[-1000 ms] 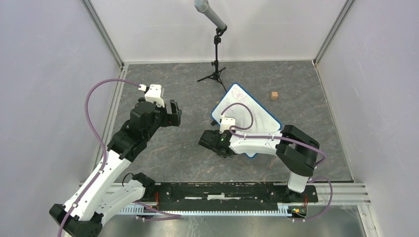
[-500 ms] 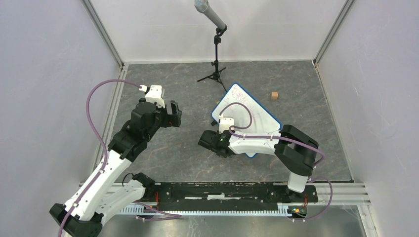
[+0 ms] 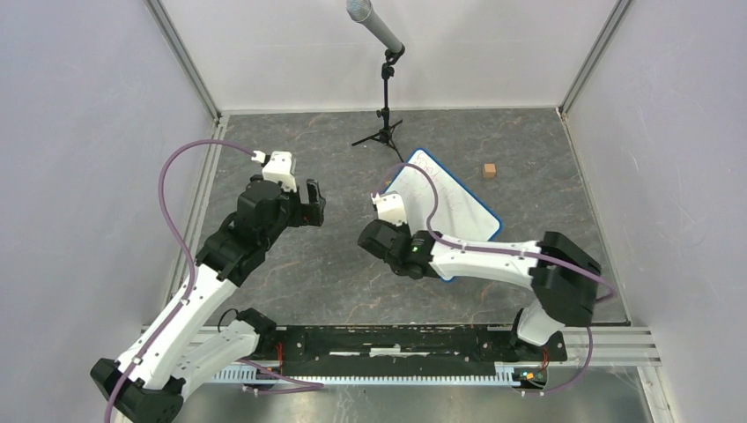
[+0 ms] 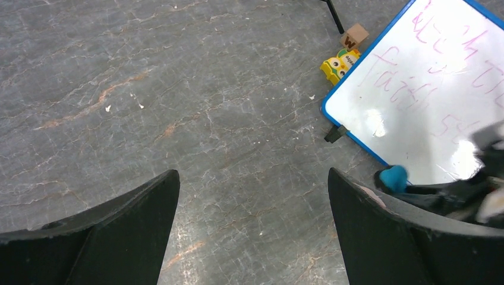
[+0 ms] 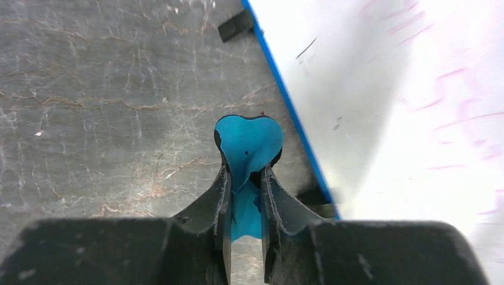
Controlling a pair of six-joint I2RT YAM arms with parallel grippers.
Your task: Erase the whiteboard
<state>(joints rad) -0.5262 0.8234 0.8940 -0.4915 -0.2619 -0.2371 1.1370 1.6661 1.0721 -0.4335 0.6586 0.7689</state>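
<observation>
Right fingers (image 5: 220, 202) clamp a blue eraser (image 5: 248, 142) beside the whiteboard (image 5: 386, 89) — pink scrawl illegible — left fingers (image 4: 119, 237) wide.

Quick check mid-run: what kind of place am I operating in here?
Probably a lab recording cell: plain white walls box in the table, a microphone stands on a tripod, and a mounting rail spans the near edge.

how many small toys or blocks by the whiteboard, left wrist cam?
2. A wooden block marked W and a yellow toy right beside it, both on the table just off the whiteboard rim. More may sit out of frame.
</observation>
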